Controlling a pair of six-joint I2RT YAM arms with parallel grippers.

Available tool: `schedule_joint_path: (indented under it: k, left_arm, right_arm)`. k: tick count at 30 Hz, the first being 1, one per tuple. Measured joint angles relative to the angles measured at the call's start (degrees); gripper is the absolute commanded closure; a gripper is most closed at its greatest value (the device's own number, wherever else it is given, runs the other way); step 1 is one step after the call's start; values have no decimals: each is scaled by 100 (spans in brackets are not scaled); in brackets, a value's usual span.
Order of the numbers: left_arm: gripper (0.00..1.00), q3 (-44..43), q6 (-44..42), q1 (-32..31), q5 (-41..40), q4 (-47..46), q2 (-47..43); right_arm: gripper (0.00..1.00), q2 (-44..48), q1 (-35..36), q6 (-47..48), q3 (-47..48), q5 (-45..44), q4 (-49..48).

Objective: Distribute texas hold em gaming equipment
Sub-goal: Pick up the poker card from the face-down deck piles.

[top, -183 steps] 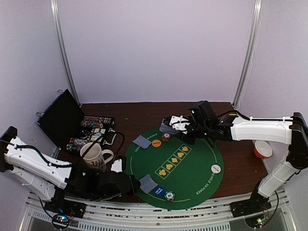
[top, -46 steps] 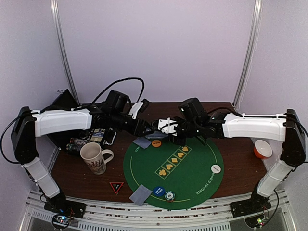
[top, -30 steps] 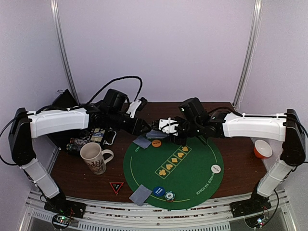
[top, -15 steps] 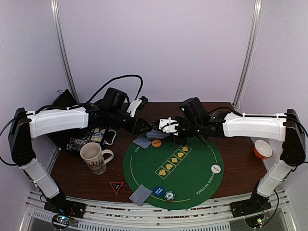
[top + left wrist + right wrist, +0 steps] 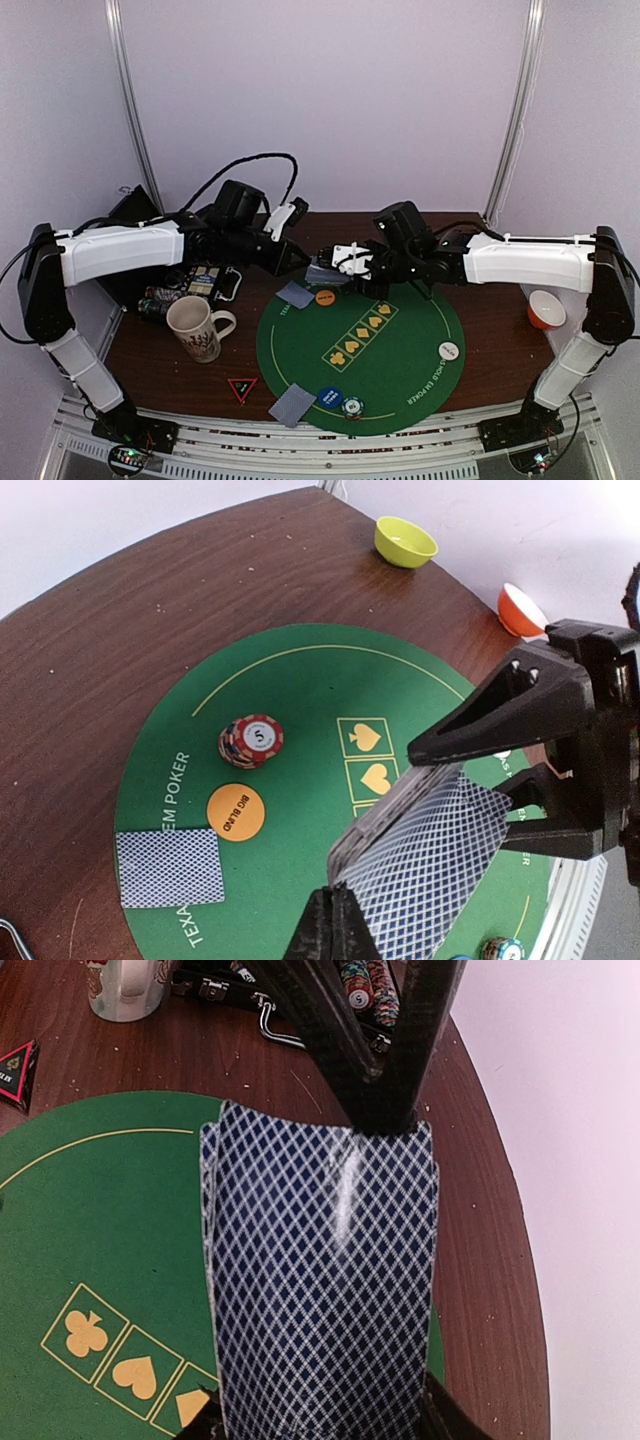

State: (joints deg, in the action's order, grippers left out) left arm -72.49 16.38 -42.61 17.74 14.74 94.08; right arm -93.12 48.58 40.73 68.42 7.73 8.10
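Note:
My right gripper (image 5: 338, 264) is shut on a deck of playing cards (image 5: 325, 1280) with blue lattice backs, held tilted above the far edge of the green mat (image 5: 400, 380). My left gripper (image 5: 335, 905) has its jaws shut on the near edge of the deck's top card (image 5: 440, 865). One card (image 5: 169, 866) lies on the mat beside an orange button (image 5: 236, 811) and a red-white chip stack (image 5: 251, 740). Another card (image 5: 297, 403), a blue button (image 5: 331, 396) and a teal-white chip stack (image 5: 351, 406) lie at the mat's near edge. A white button (image 5: 449, 350) sits at its right.
A patterned mug (image 5: 195, 328) stands left of the mat. An open black case (image 5: 130, 240) with chip rows stands behind it. A red triangle marker (image 5: 242, 388) lies near the front. An orange bowl (image 5: 545, 310) and a yellow bowl (image 5: 405, 542) sit at the right.
The left gripper's jaws have closed on the edge of the deck's top card. Both arms have stayed nearly in place, and the right grip is unchanged.

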Motion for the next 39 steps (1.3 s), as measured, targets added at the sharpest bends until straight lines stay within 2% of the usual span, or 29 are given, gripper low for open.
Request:
schedule_joint_path:
  k: [3, 5, 7, 12, 14, 16, 21, 24, 34, 39]
  left_arm:
    - [100, 0, -17, 2, 20, 2, -37]
    - [97, 0, -26, 2, 0, 11, -90]
    - [86, 0, -44, 2, -35, 26, -144]
    - [50, -2, -144, 2, 31, 42, -199]
    - [43, -2, -146, 2, 127, 31, -195]
    - [42, -7, -136, 2, 186, 9, -170]
    - [48, -116, -120, 2, 225, 2, 120]
    - [62, -127, -105, 2, 282, 20, 267]
    - [97, -127, -103, -15, 208, 33, 197]
    - [99, -127, -107, -20, 199, 37, 103]
  right_arm:
    - [54, 0, -11, 2, 0, 2, 2]
    - [55, 0, -13, 2, 0, 0, 2]
    - [55, 0, -13, 7, 0, 0, 2]
    - [55, 0, -13, 4, 0, 2, 4]
    - [55, 0, -13, 7, 0, 2, 4]
    - [55, 0, -13, 7, 0, 2, 4]
    - [55, -2, -13, 4, 0, 4, 7]
    - [54, 0, -17, 4, 0, 4, 7]
    - [55, 0, -20, 7, 0, 2, 7]
    - [55, -2, -39, 9, 0, -2, -4]
